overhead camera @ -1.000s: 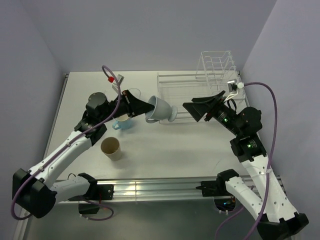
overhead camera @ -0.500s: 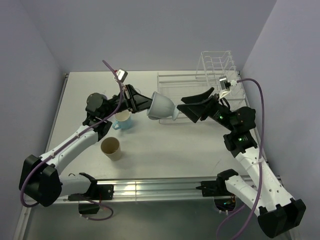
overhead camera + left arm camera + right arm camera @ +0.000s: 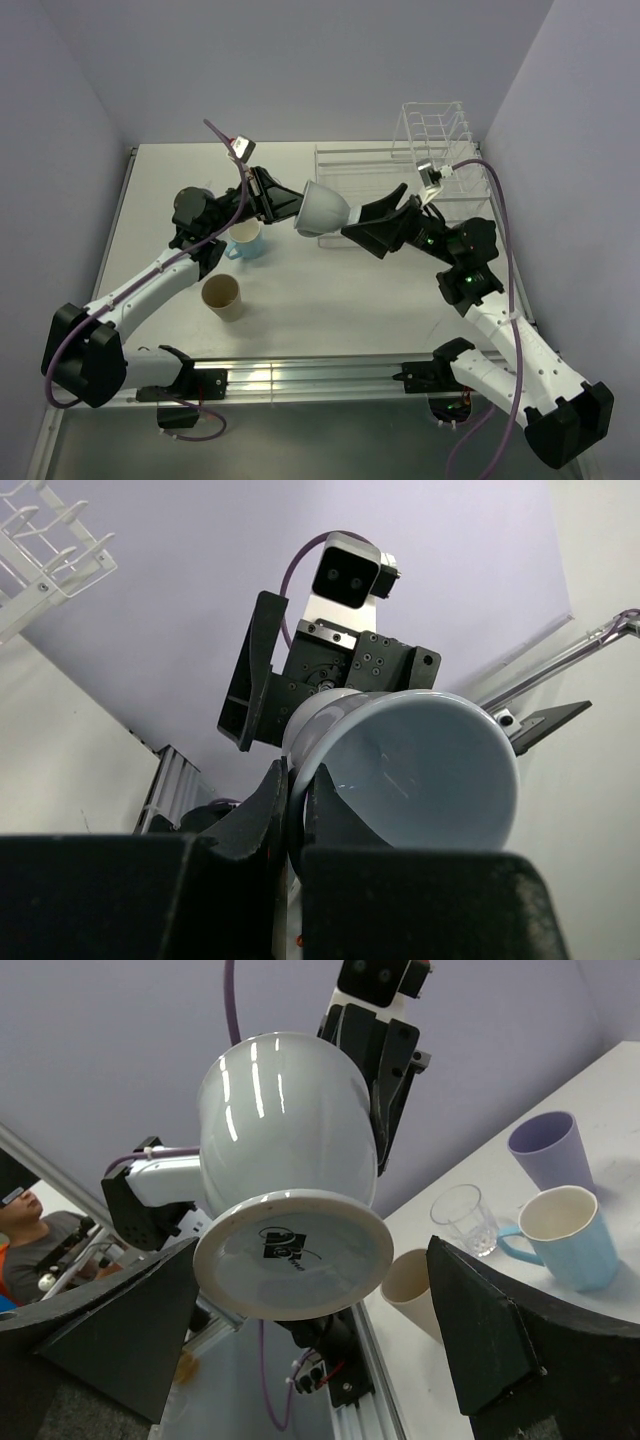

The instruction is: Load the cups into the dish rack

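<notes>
Holding pale cup point(image 3: 325, 208) aloft, left fingers point(image 3: 275, 203)

A pale footed cup point(image 3: 285, 1130) fills the middle, tilted with its logo-stamped base toward the camera, and the left gripper point(image 3: 385, 1070) clamps it from the far side. The right gripper point(image 3: 312, 1255) has its jaws spread wide, one on either side of that cup's foot. Right of the cup, on the worktop point(image 3: 612, 1085), stand a lavender tumbler point(image 3: 553, 1150), a clear glass point(image 3: 466, 1218), a light blue mug point(image 3: 562, 1237) and a tan cup point(image 3: 412, 1288).
</notes>
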